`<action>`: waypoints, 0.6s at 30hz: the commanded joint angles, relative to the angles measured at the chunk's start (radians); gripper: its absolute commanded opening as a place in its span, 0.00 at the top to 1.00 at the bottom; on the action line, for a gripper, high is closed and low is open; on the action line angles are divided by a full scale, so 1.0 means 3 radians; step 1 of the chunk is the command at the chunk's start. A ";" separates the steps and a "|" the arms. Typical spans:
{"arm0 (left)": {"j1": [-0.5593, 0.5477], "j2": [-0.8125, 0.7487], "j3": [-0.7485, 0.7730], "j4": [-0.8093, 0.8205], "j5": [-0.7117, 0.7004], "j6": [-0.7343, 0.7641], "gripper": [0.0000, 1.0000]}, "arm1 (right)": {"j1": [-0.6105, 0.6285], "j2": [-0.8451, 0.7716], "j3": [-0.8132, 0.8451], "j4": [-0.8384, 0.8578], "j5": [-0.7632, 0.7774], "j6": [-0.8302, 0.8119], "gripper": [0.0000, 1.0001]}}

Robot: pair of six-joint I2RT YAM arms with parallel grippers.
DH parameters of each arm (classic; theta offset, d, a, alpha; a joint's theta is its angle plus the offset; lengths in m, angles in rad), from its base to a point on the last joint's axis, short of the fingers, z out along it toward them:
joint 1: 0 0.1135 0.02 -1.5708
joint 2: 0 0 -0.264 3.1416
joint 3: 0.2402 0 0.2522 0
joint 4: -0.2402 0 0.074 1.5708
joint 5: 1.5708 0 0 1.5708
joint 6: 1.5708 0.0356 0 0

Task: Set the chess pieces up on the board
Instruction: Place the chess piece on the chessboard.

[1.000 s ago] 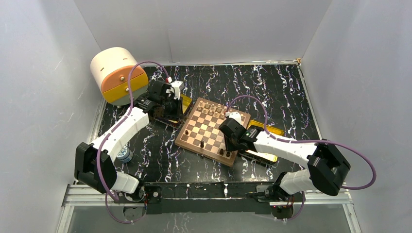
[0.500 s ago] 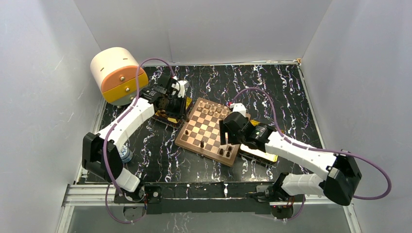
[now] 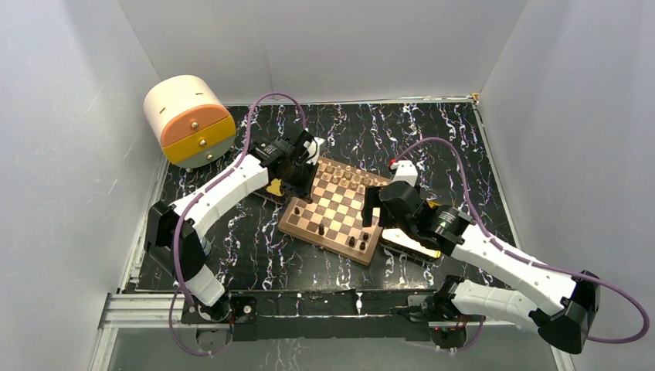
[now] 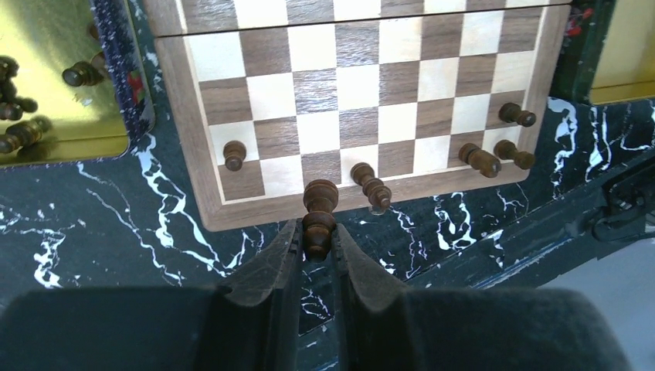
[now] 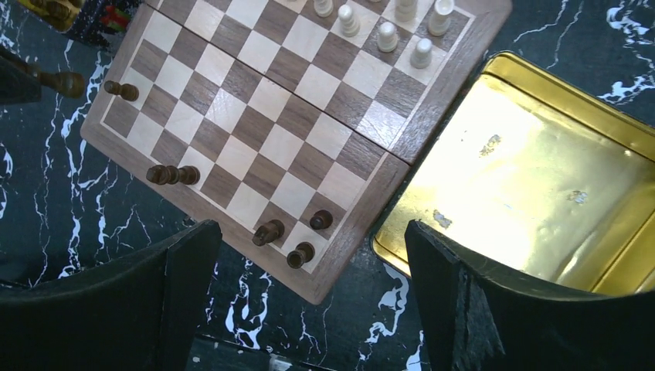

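Note:
The board lies at the middle of the table. Several light chess pieces stand along its far edge. A few dark ones stand near its front corner, and a lone dark one stands near the left corner. My left gripper is shut on a dark piece, held just off the board's near rim. In the top view that gripper hangs over the board's left corner. My right gripper is open and holds nothing, above the board's right corner.
An empty gold tray lies right of the board. A second gold tray on the left holds several dark pieces. A cream and orange drawer unit stands at the back left. White walls close in the table.
My left arm swung right from the left tray to the board's left corner, carrying the dark piece. My right gripper opened wide and drew back from the board's near squares.

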 commanded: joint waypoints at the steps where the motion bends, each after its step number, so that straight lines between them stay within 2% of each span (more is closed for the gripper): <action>1: -0.0039 -0.0107 -0.0058 -0.0183 -0.0195 -0.0109 0.96 | 0.0011 -0.0218 -0.0017 -0.0112 0.0257 0.0036 0.01; 8: -0.0216 0.0014 -0.0180 -0.0172 -0.0293 -0.0154 0.95 | 0.0010 -0.0298 0.0083 -0.0276 0.0481 -0.0020 0.01; 18: -0.0472 0.0231 -0.0342 -0.0056 -0.0357 -0.0284 0.96 | 0.0013 -0.0401 0.0068 -0.0281 0.0448 0.0010 0.01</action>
